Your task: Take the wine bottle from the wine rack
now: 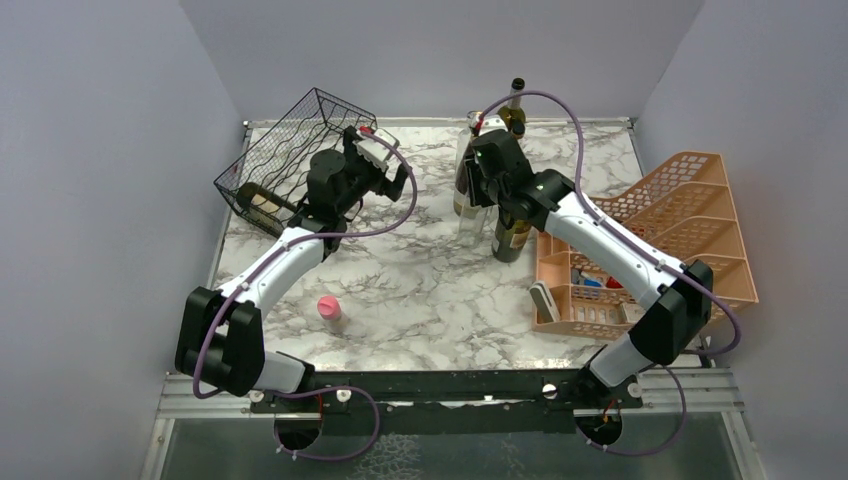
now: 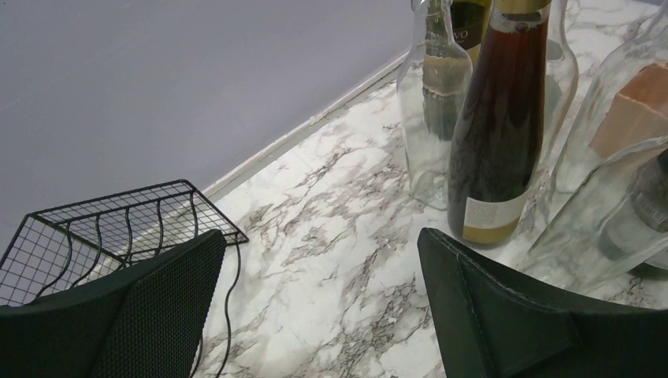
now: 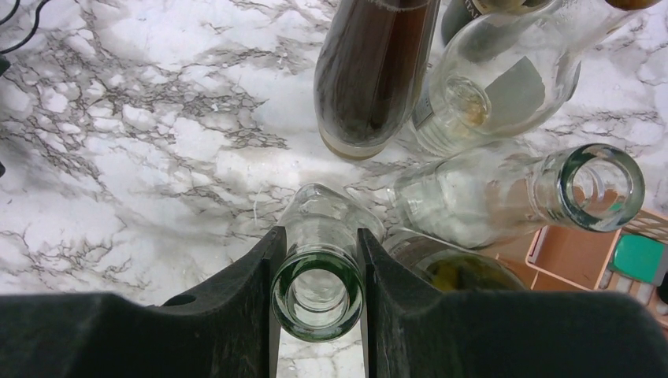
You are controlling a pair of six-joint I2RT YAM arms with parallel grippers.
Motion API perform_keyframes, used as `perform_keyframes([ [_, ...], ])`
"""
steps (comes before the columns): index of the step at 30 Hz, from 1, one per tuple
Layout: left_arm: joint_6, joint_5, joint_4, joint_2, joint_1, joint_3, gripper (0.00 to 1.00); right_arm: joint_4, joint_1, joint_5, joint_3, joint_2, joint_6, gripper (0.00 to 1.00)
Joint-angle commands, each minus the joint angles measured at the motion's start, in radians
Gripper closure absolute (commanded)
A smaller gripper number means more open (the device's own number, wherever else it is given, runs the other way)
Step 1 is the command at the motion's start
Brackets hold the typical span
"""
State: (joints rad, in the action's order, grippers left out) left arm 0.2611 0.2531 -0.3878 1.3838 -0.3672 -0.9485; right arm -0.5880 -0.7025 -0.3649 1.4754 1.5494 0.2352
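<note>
Top external: found the wine rack (image 1: 290,150) at the far-left corner of the counter (image 1: 420,290), with a dark, pale-labelled wine bottle (image 1: 262,200) lying on its side in the lowest near cell. Judged the task unfinished on that showing: bottle not yet drawn out or set down. Noted a cluster of upright bottles (image 1: 512,235) at the far middle, well apart from the rack. Left wrist: saw the left fingers (image 2: 157,315) spread wide and empty, just beside the rack's wire corner, facing the upright bottles rather than a cell; could not see the racked bottle here. Right wrist: saw the right fingers (image 3: 244,315) clamped on the neck of a clear bottle (image 3: 317,295) standing among the others, near a dark bottle (image 3: 374,71).
</note>
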Motion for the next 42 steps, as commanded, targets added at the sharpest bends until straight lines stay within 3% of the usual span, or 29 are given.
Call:
perform_keyframes([
  [1,-0.073,0.014,-0.032,-0.014,0.004,-0.036,0.01,-0.048,0.029,0.044,0.087,0.032,-0.007,0.99],
  [8,-0.087,0.025,-0.034,-0.008,0.008,-0.039,0.01,-0.04,0.05,0.085,0.115,0.066,-0.023,0.93],
  [17,-0.089,0.014,-0.038,-0.014,0.016,-0.037,0.01,-0.05,0.053,0.108,0.133,0.078,-0.045,0.55],
  [23,-0.107,0.016,-0.041,-0.014,0.031,-0.04,0.01,-0.053,0.052,0.134,0.129,0.034,-0.047,0.4],
  [35,-0.139,-0.009,-0.051,-0.041,0.084,-0.034,0.02,-0.021,0.047,0.363,0.131,-0.098,-0.098,0.29],
  [42,-0.192,-0.027,-0.068,-0.053,0.185,-0.031,0.03,0.07,-0.049,0.521,0.073,-0.118,-0.149,0.28],
])
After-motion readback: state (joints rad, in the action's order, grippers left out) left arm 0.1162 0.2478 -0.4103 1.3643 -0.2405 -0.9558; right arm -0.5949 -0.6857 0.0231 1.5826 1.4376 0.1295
